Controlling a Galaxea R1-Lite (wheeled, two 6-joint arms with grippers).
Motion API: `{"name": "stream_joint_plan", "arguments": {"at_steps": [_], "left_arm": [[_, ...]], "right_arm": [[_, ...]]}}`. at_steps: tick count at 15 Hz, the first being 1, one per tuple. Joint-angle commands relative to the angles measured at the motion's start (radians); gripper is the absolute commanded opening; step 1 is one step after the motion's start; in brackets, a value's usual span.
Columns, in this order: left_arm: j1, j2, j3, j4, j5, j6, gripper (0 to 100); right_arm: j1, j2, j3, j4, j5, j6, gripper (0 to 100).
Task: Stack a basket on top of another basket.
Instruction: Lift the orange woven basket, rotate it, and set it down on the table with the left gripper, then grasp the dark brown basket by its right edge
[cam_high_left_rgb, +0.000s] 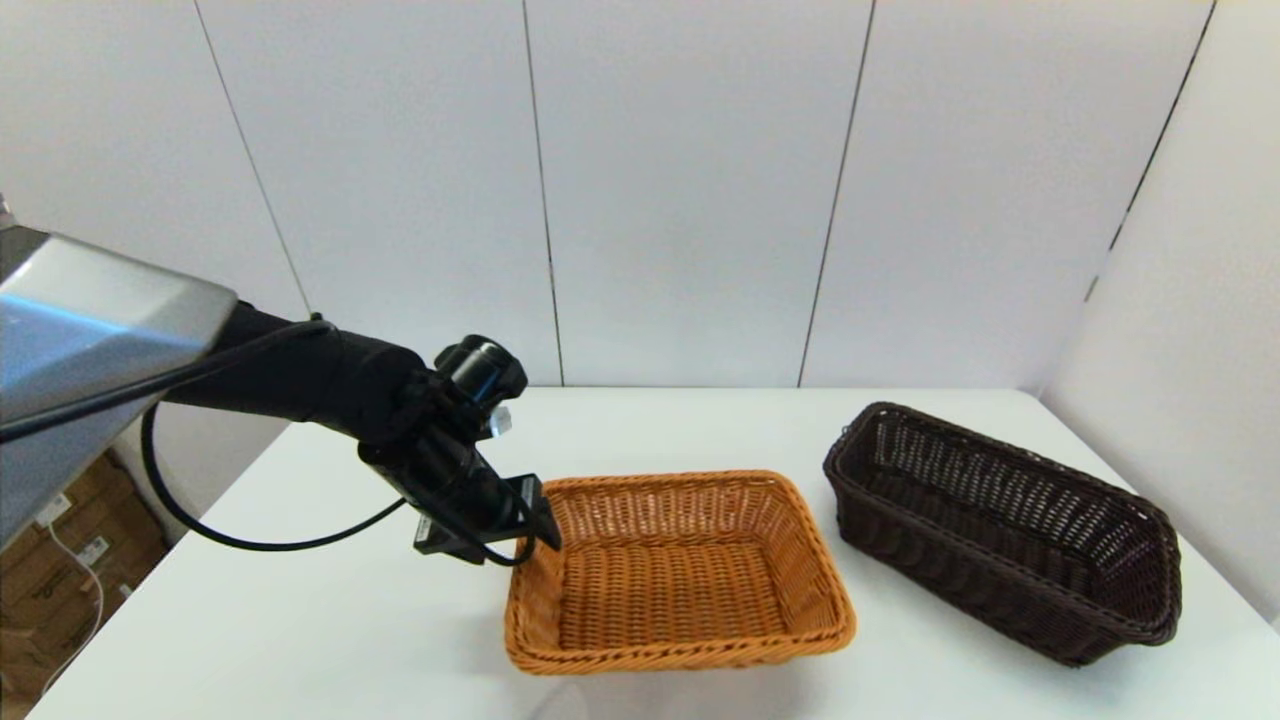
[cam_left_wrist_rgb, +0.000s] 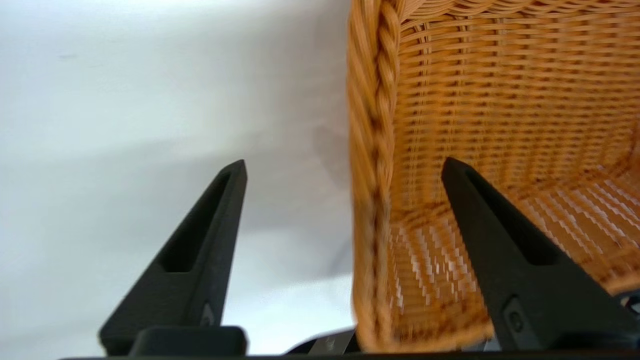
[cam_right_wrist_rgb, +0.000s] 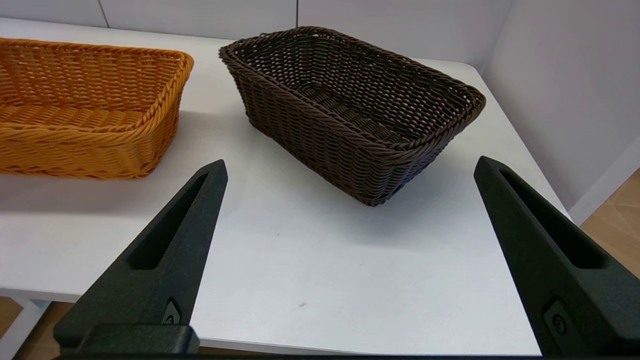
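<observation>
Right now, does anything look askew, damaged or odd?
Only that the left gripper straddles the orange-tan basket's rim, not the dark brown basket, which sits angled and untouched. No damage shows.

The right gripper (cam_right_wrist_rgb: 350, 167) hangs off the table's (cam_right_wrist_rgb: 310, 260) near edge, jaws spread wide. Ahead sit two baskets, apart — the dark brown basket (cam_right_wrist_rgb: 350, 110) and the orange basket (cam_right_wrist_rgb: 85, 105).

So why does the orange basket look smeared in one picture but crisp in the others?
Left wrist view: the orange basket sits right at the lens, between the open left gripper fingers, so its braided rim blurs. Right wrist view: both it and the dark basket are sharp, casting soft shadows on the table. Head view: even light.
</observation>
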Motion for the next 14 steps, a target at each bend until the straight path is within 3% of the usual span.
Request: {"name": "stream_joint_plan", "arguments": {"at_steps": [1,8,14], "left_arm": [[0.057,-0.183,-0.009,0.095,0.001,0.030,100],[0.137,-0.647,0.028,0.392,0.067,0.091,100],[0.143,-1.177,0.313,0.408,0.160,0.088,100]], "right_arm": [[0.000,0.000,0.000,0.000,0.000,-0.001,100],[0.000,0.000,0.000,0.000,-0.001,0.004,100],[0.000,0.002,0.001,0.000,-0.001,0.007,100]]}}
